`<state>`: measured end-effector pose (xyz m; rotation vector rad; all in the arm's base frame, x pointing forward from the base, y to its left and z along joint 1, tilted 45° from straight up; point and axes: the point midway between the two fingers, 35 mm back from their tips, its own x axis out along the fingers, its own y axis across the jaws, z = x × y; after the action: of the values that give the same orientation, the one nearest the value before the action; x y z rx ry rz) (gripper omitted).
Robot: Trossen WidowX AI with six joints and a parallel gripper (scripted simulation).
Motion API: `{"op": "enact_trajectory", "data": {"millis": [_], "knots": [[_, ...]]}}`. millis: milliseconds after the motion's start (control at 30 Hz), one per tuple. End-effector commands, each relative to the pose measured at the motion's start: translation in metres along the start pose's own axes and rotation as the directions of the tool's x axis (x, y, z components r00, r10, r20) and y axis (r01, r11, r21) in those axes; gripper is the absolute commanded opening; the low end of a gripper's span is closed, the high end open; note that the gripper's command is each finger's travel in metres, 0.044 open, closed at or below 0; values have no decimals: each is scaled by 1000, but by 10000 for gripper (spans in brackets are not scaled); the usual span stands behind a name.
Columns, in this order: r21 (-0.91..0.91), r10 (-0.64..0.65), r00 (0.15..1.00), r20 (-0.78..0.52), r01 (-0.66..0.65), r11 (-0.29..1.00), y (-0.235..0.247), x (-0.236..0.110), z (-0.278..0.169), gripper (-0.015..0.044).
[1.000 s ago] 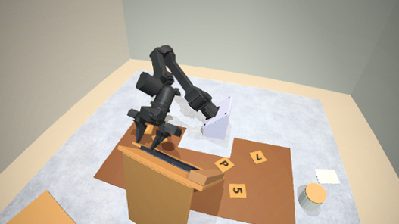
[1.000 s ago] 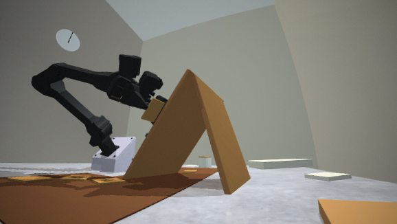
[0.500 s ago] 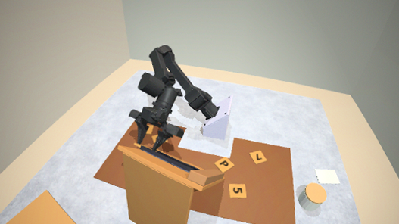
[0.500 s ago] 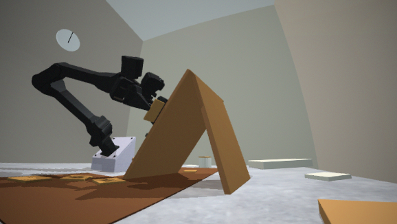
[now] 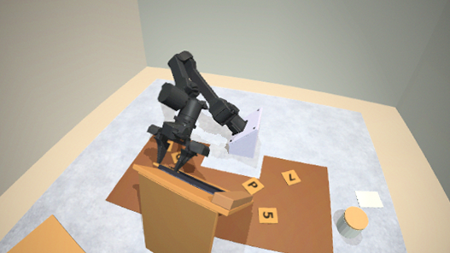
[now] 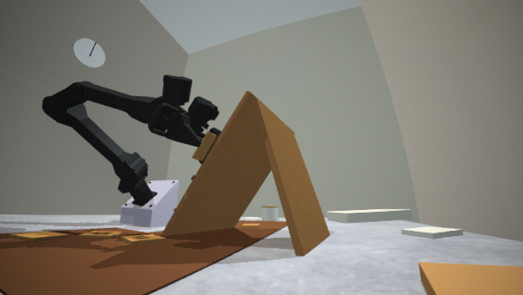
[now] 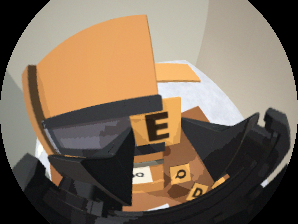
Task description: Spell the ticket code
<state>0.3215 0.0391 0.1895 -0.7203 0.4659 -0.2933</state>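
Observation:
My gripper point(image 5: 167, 165) point(image 7: 157, 125) is shut on the E tile point(image 6: 204, 146) point(image 7: 173, 111), which stands upright along the sloping board point(image 5: 175, 225) point(image 6: 217, 181) point(image 7: 100, 65). In the wrist view the tile's left part lies between the lips of the dark letter rail point(image 5: 192, 181) point(image 7: 82, 136) at its open end; its right part sticks out. The left finger hides part of the rail. The ticket point(image 7: 142, 174) below is mostly hidden, its code unreadable. Loose tiles lie flat: P point(image 5: 253, 186), 5 point(image 5: 268, 216), one like 7 or L point(image 5: 291, 177), Q point(image 7: 180, 174) and D point(image 7: 197, 192).
A brown mat point(image 5: 308, 222) point(image 6: 136, 271) lies under the board and tiles. A jar with an orange lid point(image 5: 356, 221) point(image 6: 270, 213) and a white card point(image 5: 369, 198) are at the right. An orange panel point(image 5: 48, 249) lies front left. A wooden block point(image 5: 231, 199) sits at the rail's far end.

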Motion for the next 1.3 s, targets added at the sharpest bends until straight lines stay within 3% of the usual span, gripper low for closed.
{"op": "enact_trajectory", "data": {"millis": [0, 1267], "knots": [[4, -2, 1000, 1, 2, 1000, 3, 0, 0, 0], [5, -1, 1000, 1, 1, 1000, 20, 0, 0, 0]]}}
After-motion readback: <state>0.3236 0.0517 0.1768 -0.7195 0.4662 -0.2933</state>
